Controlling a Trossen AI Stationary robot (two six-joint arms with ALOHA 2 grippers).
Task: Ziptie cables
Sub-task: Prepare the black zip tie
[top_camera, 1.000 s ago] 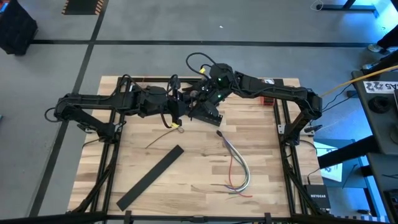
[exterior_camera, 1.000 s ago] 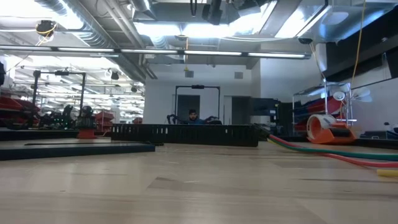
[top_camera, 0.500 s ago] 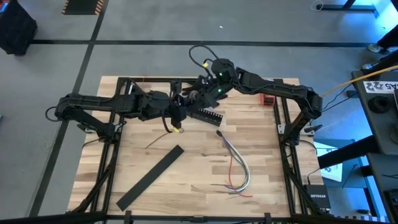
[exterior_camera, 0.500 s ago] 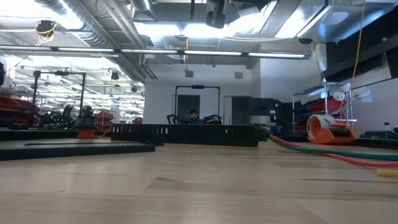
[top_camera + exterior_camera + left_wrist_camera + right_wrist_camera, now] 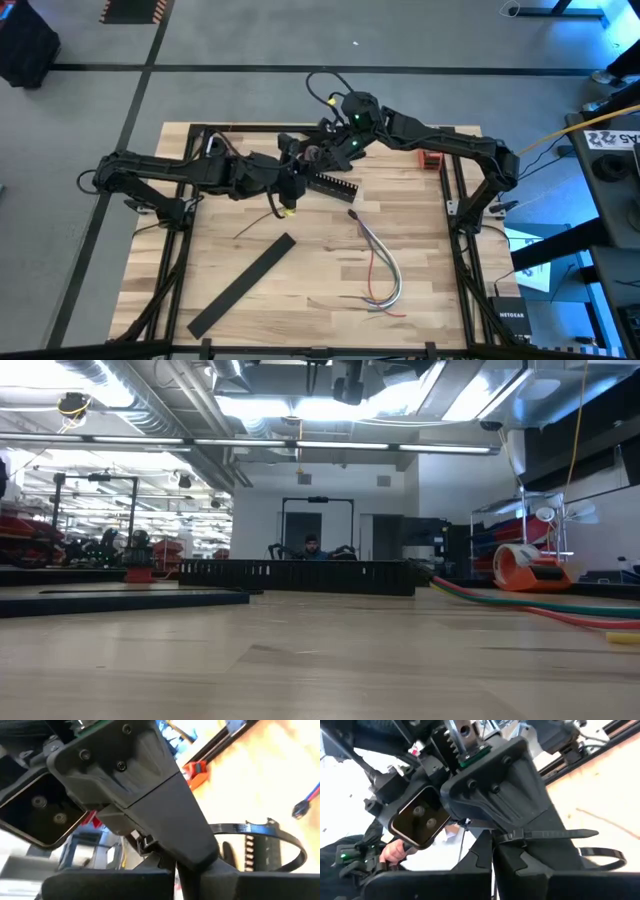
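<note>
While both grippers meet mid-air over the table's far middle, left gripper (image 5: 292, 172) and right gripper (image 5: 318, 158) clamped together on the thin black plastic ziptie (image 5: 555, 835), loop it carefully before reaching the loose grey, white, red cables (image 5: 385, 275) lying nearer.

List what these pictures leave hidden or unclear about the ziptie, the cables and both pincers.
- Ziptie: its head, behind the other arm's housing, right wrist view.
- Cables: whether a tie wraps them, too small, high view.
- Left pincer and right pincer: fingertips merge into one dark cluster, high view.
- Low view: both pincers outside the frame.
</note>
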